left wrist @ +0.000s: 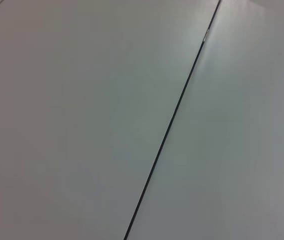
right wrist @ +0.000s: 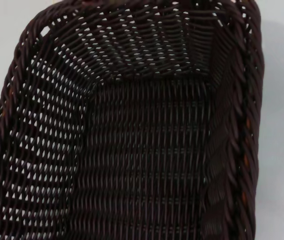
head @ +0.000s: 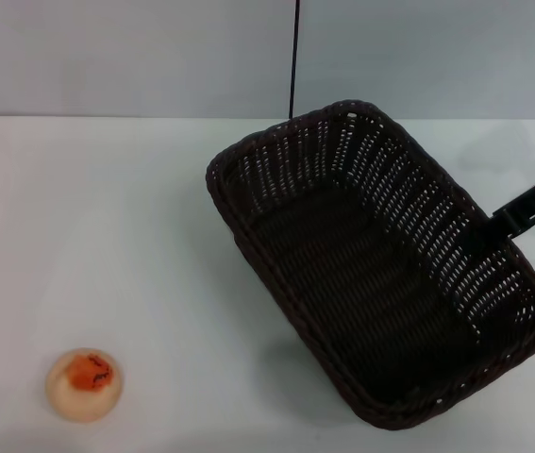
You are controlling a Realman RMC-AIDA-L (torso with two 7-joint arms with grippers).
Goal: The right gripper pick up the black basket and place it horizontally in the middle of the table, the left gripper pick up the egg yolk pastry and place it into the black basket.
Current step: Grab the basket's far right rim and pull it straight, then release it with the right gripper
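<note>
Black basket point(head: 380, 274) sits askew on the right half of the white table point(head: 107, 217), its long side running diagonally. At its right rim the right gripper point(head: 495, 223) reaches in; whether its jaws hold the weave cannot be told. Egg yolk pastry point(head: 84, 383) rests well apart, near the table's front left.

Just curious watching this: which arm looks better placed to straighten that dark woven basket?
The right. The right gripper is already at the rim of the dark woven wicker basket, which sits askew on the white table. The left gripper is not in view.
</note>
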